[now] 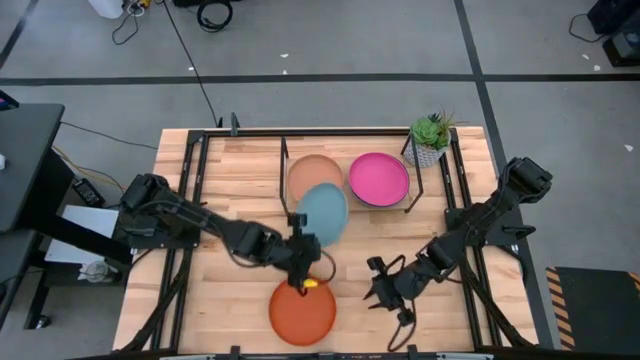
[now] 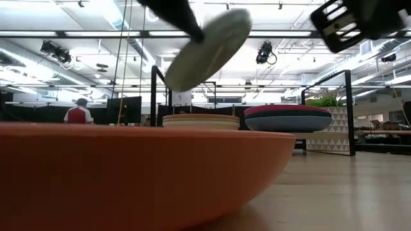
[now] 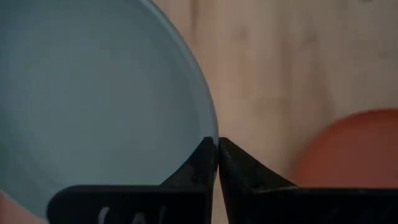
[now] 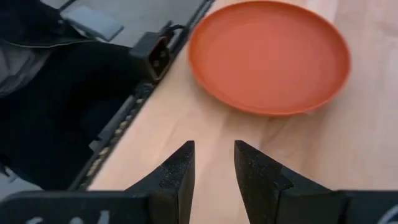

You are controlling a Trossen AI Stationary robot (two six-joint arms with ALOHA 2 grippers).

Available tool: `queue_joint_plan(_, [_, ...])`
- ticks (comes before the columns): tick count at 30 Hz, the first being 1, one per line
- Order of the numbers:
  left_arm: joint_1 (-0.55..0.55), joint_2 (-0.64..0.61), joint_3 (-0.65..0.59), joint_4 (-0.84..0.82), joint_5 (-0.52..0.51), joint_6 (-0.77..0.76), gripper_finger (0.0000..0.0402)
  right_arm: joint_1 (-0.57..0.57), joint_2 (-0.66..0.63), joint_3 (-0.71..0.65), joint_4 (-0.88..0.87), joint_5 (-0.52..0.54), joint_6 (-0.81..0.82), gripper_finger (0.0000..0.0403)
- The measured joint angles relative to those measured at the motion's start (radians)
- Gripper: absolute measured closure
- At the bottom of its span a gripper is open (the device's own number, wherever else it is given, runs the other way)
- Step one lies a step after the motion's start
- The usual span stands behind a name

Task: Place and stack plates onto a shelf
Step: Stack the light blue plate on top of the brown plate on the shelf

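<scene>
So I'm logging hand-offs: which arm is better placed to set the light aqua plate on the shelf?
The left. Its hand already grips the light aqua plate by the rim, raised beside the shelf. The right hand hangs open and empty, farther from the shelf.

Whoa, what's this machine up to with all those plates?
It is putting plates on a small shelf. The left gripper has pinched a light aqua plate by its rim and holds it tilted in the air near the shelf, where a peach-topped stack and a magenta plate already sit. An orange plate waits on the table's near edge. The right gripper is open beside it, holding nothing.
</scene>
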Motion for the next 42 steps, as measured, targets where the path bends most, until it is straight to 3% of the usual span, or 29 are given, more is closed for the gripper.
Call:
queue_joint_plan(14, [0.25, 0.001, -0.05, 0.037, 0.002, 0.181, 0.0382, 0.095, 0.0, 0.0, 0.04, 0.007, 0.029, 0.0284])
queue_joint_plan(21, [0.345, 0.061, -0.05, 0.028, 0.128, 0.192, 0.0382, 0.115, 0.0, 0.0, 0.039, 0.036, 0.04, 0.0284])
queue_joint_plan(32, [0.35, 0.11, -0.051, -0.012, 0.115, 0.181, 0.0377, 0.115, 0.0, 0.0, 0.032, 0.055, 0.039, 0.0284])
queue_joint_plan(42, [0.35, 0.11, 0.014, -0.081, 0.111, 0.154, 0.03, 0.115, 0.0, 0.0, 0.031, 0.056, 0.031, 0.0284])
